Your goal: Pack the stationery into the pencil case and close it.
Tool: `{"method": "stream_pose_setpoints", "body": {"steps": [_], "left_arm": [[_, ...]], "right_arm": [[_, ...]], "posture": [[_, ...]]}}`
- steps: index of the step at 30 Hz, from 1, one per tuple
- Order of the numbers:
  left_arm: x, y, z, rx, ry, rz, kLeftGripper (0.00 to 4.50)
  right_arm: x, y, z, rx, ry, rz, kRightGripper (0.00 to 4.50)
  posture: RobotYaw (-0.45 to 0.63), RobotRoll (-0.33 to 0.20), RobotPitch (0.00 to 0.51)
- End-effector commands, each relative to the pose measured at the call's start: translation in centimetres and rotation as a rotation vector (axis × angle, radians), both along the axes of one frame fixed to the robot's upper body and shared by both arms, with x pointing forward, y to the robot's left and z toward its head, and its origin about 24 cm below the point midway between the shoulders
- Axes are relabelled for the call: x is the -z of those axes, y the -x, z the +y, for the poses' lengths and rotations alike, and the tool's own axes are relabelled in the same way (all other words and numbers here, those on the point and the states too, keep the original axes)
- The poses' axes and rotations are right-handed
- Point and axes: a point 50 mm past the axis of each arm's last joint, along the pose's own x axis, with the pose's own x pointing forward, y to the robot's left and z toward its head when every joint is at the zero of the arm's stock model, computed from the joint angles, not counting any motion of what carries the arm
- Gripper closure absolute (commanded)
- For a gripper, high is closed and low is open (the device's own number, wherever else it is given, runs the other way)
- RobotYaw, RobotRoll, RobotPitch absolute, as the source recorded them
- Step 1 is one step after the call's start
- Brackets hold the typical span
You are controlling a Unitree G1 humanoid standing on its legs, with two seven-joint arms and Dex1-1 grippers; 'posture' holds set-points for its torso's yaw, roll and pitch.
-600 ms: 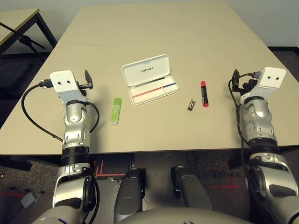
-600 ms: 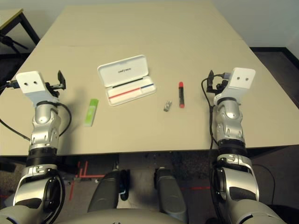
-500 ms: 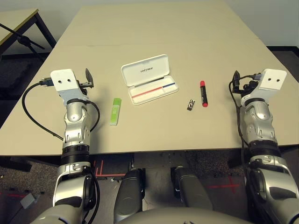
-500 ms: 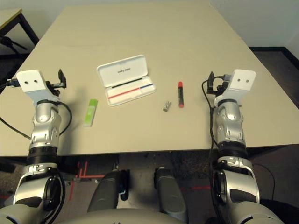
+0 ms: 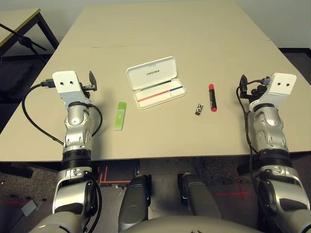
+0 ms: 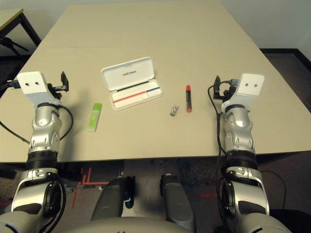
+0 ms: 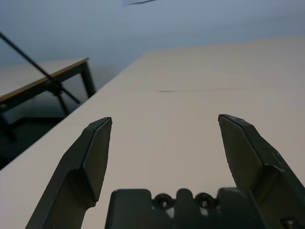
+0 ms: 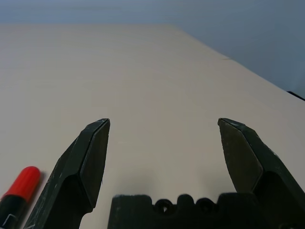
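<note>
Both claws spread, nothing packed yet.
Case (image 5: 156, 81) lies open mid-bench; stick (image 5: 120, 115) to its left, clip (image 5: 198, 108) & marker (image 5: 212, 97) to its right. Left claw (image 7: 164, 143), right claw (image 8: 164, 143) empty; best approach marker from above, pinch mid-barrel.

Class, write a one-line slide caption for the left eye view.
Open pencil case on the table, with green stick, clip and red marker lying outside it.

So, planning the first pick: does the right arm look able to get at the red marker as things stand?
Probably yes: the red marker with a black section lies on bare table just inward of the open right pincer, nothing between them.
</note>
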Motion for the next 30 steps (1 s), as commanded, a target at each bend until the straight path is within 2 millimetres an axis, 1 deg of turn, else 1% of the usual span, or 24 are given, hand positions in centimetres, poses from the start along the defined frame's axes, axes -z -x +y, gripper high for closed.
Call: {"method": "stream_pose_setpoints", "body": {"steps": [1, 4, 9, 12, 13, 15, 16, 20, 21, 24, 27, 30], "left_arm": [[-0.7, 0.2, -0.3, 0.079, 0.006, -0.004, 0.02], [-1.5, 0.4, -0.8, 0.202, 0.001, -0.007, 0.02], [-3.3, 0.7, -3.6, 0.542, -0.08, 0.035, 0.02], [-3.9, 0.9, -5.5, 0.78, -0.158, 0.122, 0.02], [-3.9, 0.9, -6.2, 0.869, -0.196, 0.18, 0.02], [-3.9, 1.0, -7.1, 0.97, -0.239, 0.278, 0.02], [-3.9, 1.0, -7.3, 0.99, -0.249, 0.306, 0.02], [-3.1, 0.9, -9.2, 1.109, -0.32, 0.487, 0.02], [-3.0, 0.8, -9.5, 1.127, -0.336, 0.51, 0.02], [-2.5, 0.5, -10.3, 1.136, -0.411, 0.598, 0.02], [-2.1, 0.0, -11.2, 1.149, -0.444, 0.666, 0.02], [-1.8, -0.4, -12.2, 1.17, -0.489, 0.74, 0.02]], "right_arm": [[-0.7, -0.1, 0.1, -0.077, 0.018, -0.024, 0.0], [-1.0, -0.1, 0.1, -0.181, 0.036, -0.025, 0.0], [-2.3, 0.3, 0.0, -0.413, 0.114, -0.03, 0.0], [-3.5, 1.0, -0.1, -0.632, 0.159, -0.014, 0.0], [-3.9, 1.3, -0.3, -0.719, 0.203, 0.017, 0.0], [-4.3, 1.7, -0.5, -0.831, 0.258, 0.07, 0.0], [-4.4, 1.8, -0.6, -0.857, 0.27, 0.084, 0.0], [-5.4, 1.8, -0.6, -0.934, 0.393, 0.099, 0.0], [-5.6, 1.8, -0.5, -0.946, 0.409, 0.098, 0.0], [-5.9, 2.0, -0.1, -1.024, 0.446, 0.117, 0.0], [-5.8, 2.3, 0.1, -1.092, 0.481, 0.151, 0.0], [-5.8, 2.5, 0.0, -1.12, 0.509, 0.178, 0.0]], "posture": [[-0.1, 0.0, 0.13], [-0.09, 0.0, 0.127], [-0.1, 0.0, 0.144], [-0.1, 0.0, 0.159], [-0.1, 0.0, 0.162], [-0.09, 0.0, 0.164], [-0.09, 0.0, 0.165], [-0.09, 0.0, 0.168], [-0.09, 0.0, 0.168], [-0.09, 0.0, 0.169], [-0.09, 0.0, 0.172], [-0.09, 0.0, 0.174]]}}
